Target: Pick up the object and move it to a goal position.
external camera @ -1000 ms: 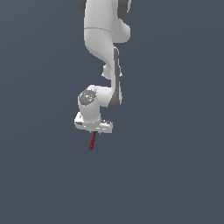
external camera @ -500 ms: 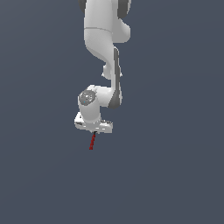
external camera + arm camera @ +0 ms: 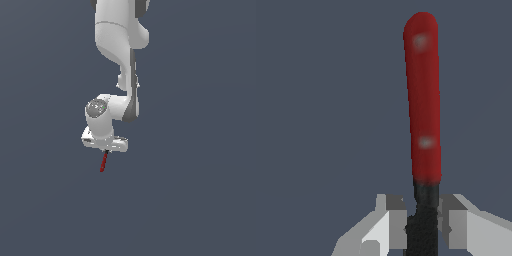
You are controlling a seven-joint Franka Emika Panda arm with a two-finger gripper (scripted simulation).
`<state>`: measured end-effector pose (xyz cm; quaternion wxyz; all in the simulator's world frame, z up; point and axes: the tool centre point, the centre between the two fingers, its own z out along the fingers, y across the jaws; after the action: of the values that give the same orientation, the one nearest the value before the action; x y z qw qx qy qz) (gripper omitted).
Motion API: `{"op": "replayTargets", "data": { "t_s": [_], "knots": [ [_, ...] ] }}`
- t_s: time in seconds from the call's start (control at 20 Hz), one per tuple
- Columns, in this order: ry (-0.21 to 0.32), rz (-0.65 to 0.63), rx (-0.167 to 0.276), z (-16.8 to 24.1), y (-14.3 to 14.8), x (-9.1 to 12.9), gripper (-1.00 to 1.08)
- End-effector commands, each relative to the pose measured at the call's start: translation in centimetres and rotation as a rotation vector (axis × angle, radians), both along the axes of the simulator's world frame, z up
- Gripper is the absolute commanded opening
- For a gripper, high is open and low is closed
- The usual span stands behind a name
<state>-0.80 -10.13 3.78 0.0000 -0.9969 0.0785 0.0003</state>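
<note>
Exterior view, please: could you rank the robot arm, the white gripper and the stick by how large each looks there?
1. Robot arm, by far the largest.
2. Gripper, clamped on the stick's black end.
3. Stick, smallest: a thin red sliver below the gripper.

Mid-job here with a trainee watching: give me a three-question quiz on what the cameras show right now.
1. True or false: the hand is shut on the stick.
2. Which half of the stick sits between the fingers? A) red B) black
3. Fill in: the free end of the stick is coloured ____.

Key: 1 true; 2 B; 3 red.
</note>
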Motion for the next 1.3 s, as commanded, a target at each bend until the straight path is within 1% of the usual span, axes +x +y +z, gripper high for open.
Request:
{"op": "replayTargets", "data": {
  "t_s": [0.0, 0.25, 0.8, 1.25],
  "knots": [
    [-0.001, 0.0, 0.0, 1.5, -0.2, 0.7, -1.0],
    [-0.001, 0.0, -0.001, 5.3, -0.6, 2.6, -1.0],
    [-0.001, 0.0, -0.001, 14.7, -1.8, 7.5, -1.0],
    [-0.001, 0.0, -0.001, 20.0, -2.4, 10.5, -1.0]
  ]
}}
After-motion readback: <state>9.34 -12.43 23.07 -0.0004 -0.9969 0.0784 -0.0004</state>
